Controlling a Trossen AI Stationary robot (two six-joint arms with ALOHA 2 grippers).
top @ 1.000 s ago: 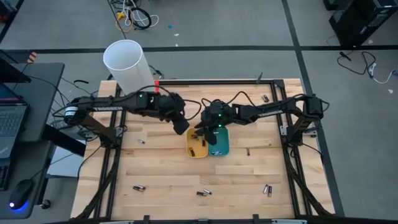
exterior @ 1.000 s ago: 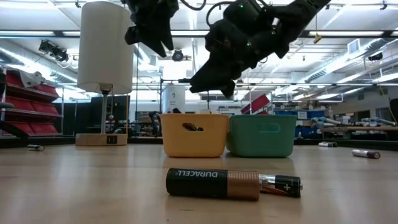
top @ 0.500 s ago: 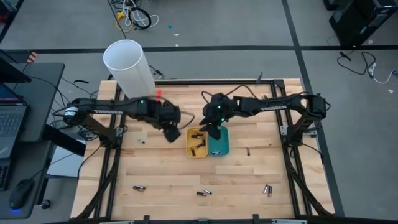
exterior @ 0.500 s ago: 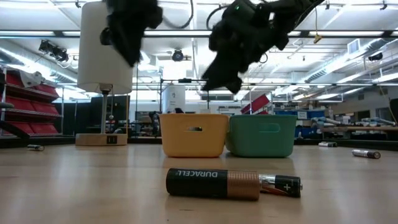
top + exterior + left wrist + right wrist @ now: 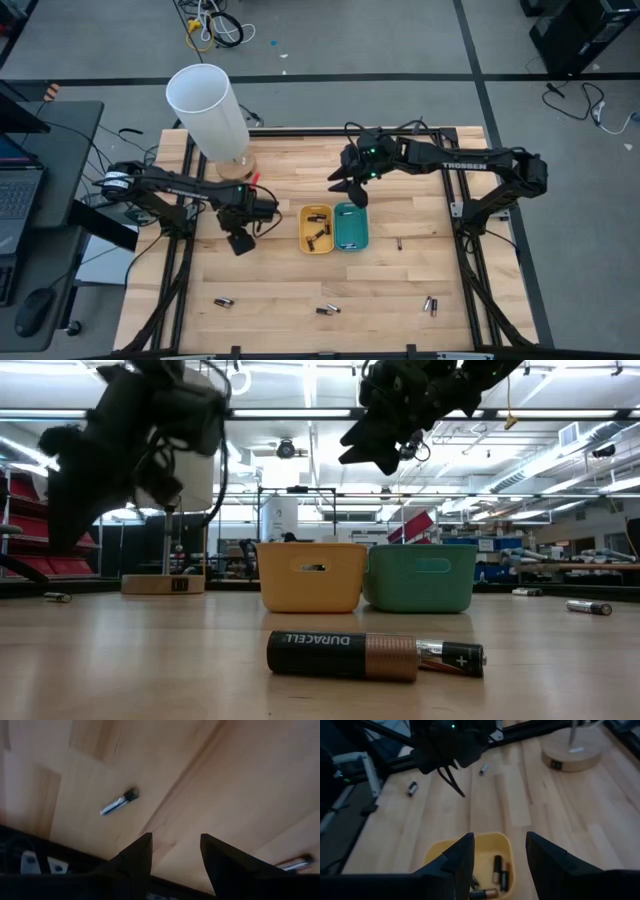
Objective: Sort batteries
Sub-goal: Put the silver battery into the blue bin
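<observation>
**A:** Where are your grippers?

**B:** Your left gripper (image 5: 240, 243) hangs over the table's left side, near a small battery (image 5: 228, 227) lying there. Its fingers (image 5: 135, 855) are a little apart and hold nothing. Your right gripper (image 5: 352, 190) is up high, just behind the teal tray (image 5: 351, 238). Its fingers (image 5: 460, 855) are a little apart too, and empty.

**A:** Where are the batteries?

**B:** A few lie in the yellow tray (image 5: 305, 243). More are loose on the table (image 5: 270, 290): two pairs near the front edge (image 5: 327, 310), one pair toward the front right corner (image 5: 431, 305), one right of the teal tray (image 5: 400, 243), and one near the back right corner (image 5: 427, 157).

**A:** What step are you on?

**B:** It looks like you are going for the next battery. Both grippers are empty, so you are between picks.

**A:** What comes next?

**B:** Bring your left gripper down over the small battery on the left. Line the fingers up on both sides of it, then squeeze. It is tiny and round, so it may roll away.
</observation>
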